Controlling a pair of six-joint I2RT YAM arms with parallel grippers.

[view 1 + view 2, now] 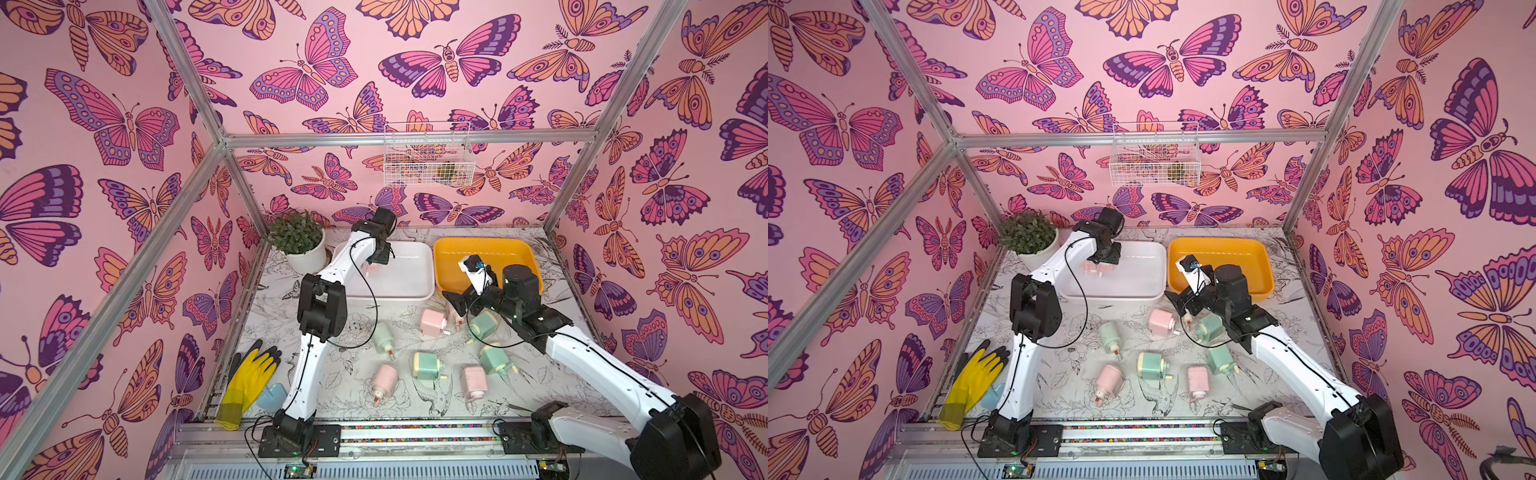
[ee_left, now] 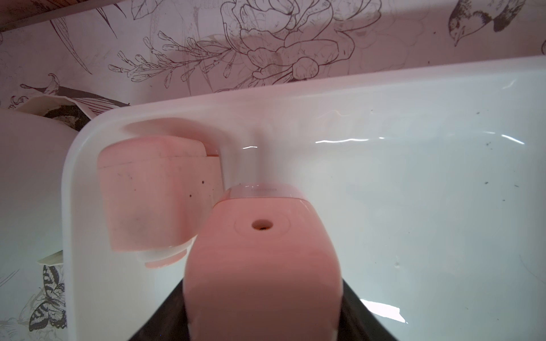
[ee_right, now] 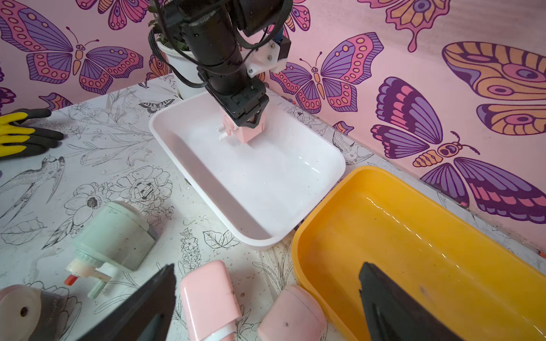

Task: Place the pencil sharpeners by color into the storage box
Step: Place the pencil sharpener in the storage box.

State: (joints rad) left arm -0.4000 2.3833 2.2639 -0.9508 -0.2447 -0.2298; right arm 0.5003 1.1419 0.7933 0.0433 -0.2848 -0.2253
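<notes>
My left gripper (image 1: 376, 266) is shut on a pale pink pencil sharpener (image 2: 263, 251) and holds it low inside the white storage box (image 1: 409, 270). Beside it, a second pink sharpener (image 2: 153, 197) lies in that box's corner. My right gripper (image 3: 267, 274) is open and holds nothing. It hovers over two pink sharpeners (image 3: 209, 298) (image 3: 291, 313) on the table by the yellow storage box (image 3: 413, 265). More pink (image 1: 384, 378) and mint green sharpeners (image 1: 426, 365) lie scattered on the table in both top views.
A potted plant (image 1: 299, 245) stands at the back left beside the white box. A yellow and black glove (image 1: 249, 382) and a pale blue object (image 1: 272, 395) lie at the front left. A wire basket (image 1: 428, 158) hangs on the back wall.
</notes>
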